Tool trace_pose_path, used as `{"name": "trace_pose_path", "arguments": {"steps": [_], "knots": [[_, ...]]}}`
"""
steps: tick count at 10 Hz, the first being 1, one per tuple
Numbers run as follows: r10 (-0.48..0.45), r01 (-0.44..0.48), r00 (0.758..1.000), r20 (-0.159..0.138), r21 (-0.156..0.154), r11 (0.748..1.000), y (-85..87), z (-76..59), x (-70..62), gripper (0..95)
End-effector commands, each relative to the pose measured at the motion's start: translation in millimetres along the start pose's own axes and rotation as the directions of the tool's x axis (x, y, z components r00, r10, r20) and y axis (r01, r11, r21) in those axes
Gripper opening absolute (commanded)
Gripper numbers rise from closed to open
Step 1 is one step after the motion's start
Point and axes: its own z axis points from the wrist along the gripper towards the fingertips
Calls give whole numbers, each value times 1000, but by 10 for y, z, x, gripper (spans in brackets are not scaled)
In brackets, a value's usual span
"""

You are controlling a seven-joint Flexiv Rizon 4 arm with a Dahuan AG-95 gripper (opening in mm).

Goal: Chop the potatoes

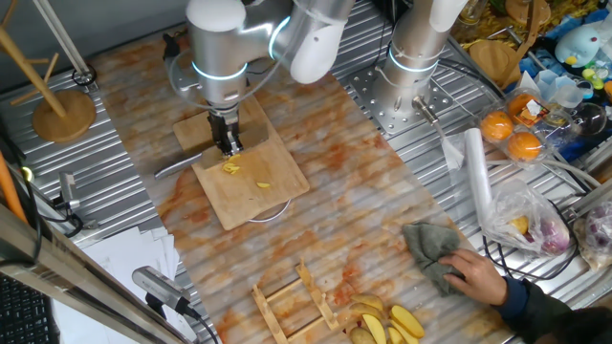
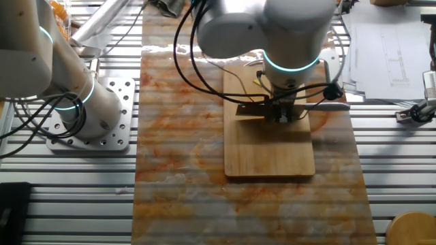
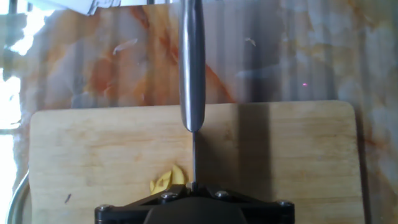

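While the two-finger gripper (image 1: 229, 145) clenches a steel-handled knife (image 3: 192, 68), the small yellow potato pieces (image 3: 169, 180) lie directly beneath it on the bamboo cutting board (image 3: 292, 168); cutting appears underway, and the next move calls for lowering straight down.

Robotics lab: ribbed aluminium counter (image 1: 115, 191) with bolted arm base plate (image 1: 387, 96), loose cables (image 2: 27, 122), printed papers (image 2: 388, 47), marble-pattern mat (image 1: 382, 201).

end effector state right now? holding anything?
End effector: shut on the knife, blade raised over the cutting board and the potato piece.
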Motion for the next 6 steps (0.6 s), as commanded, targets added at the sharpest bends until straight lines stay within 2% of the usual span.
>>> {"name": "trace_pose_path", "arguments": {"steps": [1,2,5,6], "knots": [[8,-9,1000,-13,-24,1000,-21,-295,-50,0],[11,-11,1000,0,-29,1000,-22,-322,-53,0],[8,-8,1000,14,-26,1000,-24,-328,-54,0],[6,-5,1000,16,-12,1000,-26,-319,-55,0]]}}
